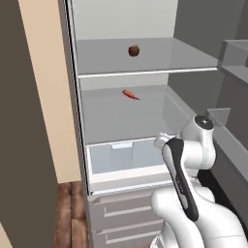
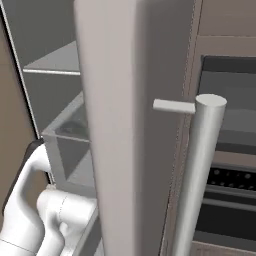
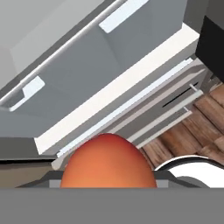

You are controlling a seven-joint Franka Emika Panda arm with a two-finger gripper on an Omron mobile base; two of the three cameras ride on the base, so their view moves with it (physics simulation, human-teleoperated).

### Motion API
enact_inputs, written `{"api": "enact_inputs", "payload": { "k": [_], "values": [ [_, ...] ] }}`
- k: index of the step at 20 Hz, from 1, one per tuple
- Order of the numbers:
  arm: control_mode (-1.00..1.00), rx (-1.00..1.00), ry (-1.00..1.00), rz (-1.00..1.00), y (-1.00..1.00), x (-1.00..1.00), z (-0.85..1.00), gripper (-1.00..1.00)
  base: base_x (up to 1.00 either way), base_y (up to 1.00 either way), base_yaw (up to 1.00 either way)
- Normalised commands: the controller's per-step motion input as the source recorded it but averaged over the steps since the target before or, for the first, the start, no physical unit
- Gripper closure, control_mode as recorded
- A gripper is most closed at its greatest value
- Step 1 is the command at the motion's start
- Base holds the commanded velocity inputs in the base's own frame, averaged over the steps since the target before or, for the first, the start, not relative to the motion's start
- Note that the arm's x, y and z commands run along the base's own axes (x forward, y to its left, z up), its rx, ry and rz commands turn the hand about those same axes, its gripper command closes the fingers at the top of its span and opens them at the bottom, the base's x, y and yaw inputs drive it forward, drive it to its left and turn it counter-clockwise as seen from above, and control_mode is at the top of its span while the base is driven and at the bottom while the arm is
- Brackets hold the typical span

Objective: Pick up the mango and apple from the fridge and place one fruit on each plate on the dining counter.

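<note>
- 2 fruits belong to this job, and I go from left to right over what I see of them.
- In the left base view the fridge stands open, with pale flat shelves and a translucent drawer under them.
- On the upper shelf lies the apple, dark red-brown and round, well apart from my arm and touching nothing except the shelf.
- 1 shelf lower lies a thin red pepper-like item; it is not my concern.
- I judge the apple to be light, firm and smooth. It can roll on the flat shelf if I push it, so I should take it across its widest part, with the stem left free.
- In the hand view the mango sits right in front of the camera, orange and rounded, at the place where my fingertips are.
- My gripper looks closed around the mango, but the fingers themselves are hidden behind the fruit, so I say this as a judgement.
- Behind the mango I see the grey lower drawers of the fridge and a wooden floor, so the fruit is held in the air outside the shelves.
- I think the mango is a little heavier and softer than the apple, with a slippery skin. A moderate hold at its middle is best, because a hard squeeze could bruise it.
- In the right base view the fridge door and its bar handle stand close to my arm, so I must swing with care.
</note>
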Motion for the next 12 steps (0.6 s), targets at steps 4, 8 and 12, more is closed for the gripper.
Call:
{"api": "enact_inputs", "payload": {
  "k": [4, 8, 12],
  "values": [
    [1.00, 0.00, 0.00, 0.00, 0.00, 0.00, 0.00, 1.00, -0.49, 0.46, 0.00],
    [1.00, 0.00, 0.00, 0.00, 0.00, 0.00, 0.00, 1.00, -0.50, 0.53, -0.05],
    [1.00, 0.00, 0.00, 0.00, 0.00, 0.00, 0.00, 1.00, -0.74, 0.16, -0.09]
  ]
}}
